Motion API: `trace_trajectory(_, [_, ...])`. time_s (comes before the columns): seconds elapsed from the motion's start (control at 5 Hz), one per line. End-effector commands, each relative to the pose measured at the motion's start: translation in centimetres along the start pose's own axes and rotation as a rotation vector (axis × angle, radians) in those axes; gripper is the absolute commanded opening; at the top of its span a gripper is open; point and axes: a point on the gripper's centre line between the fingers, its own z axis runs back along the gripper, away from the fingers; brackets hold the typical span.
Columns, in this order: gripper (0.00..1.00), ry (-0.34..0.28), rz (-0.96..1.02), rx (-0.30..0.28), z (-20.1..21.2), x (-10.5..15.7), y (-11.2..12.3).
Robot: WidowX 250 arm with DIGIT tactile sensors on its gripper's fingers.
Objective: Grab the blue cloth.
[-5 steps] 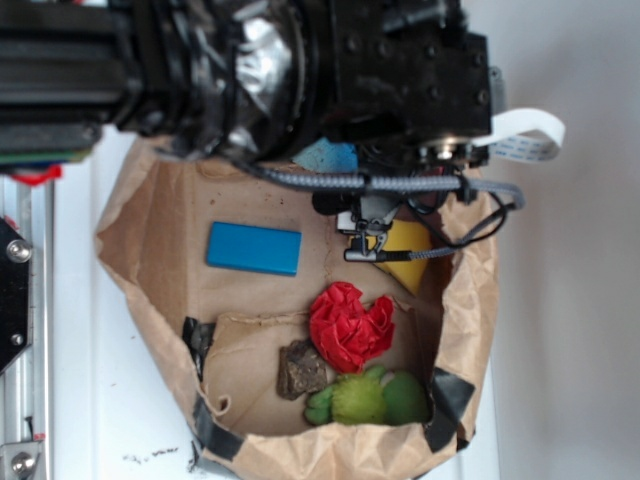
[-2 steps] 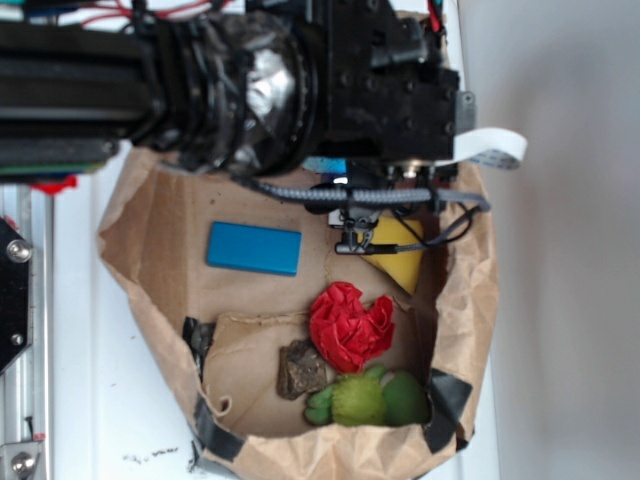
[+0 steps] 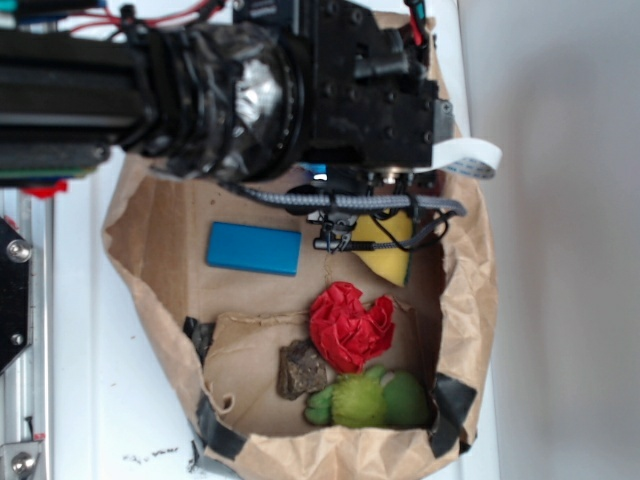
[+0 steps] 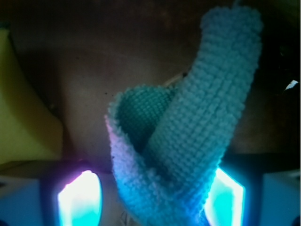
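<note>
Lying between the two glowing fingers (image 4: 225,194) of the tool (image 4: 155,200), the blue cloth (image 4: 188,136) was folded into a rumpled loop, one end standing up and tilted right. The tool was closing on the cloth's lower part. From outside, only a blue sliver of cloth (image 3: 315,169) showed under the black arm (image 3: 250,90), at the far end of a brown paper bag (image 3: 465,290) on the white worktop (image 3: 80,330). Inside the bag lay a yellow sponge (image 3: 385,245) just beside the tool, a blue block (image 3: 254,249), a red crumpled ball (image 3: 350,325), a brown lump (image 3: 300,370) and a green plush toy (image 3: 365,398).
</note>
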Motion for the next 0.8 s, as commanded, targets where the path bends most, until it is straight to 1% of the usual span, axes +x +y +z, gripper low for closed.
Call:
trace_trajectory(0.0, [0.00,-0.051,0.016,0.011,1.5,1.0,0.8])
trace_trajectory(0.4, [0.00,-0.042,0.022,0.010,1.7,1.3,0.8])
trace_trajectory(0.6, [0.00,-0.031,0.020,-0.037,3.5,0.5,0.6])
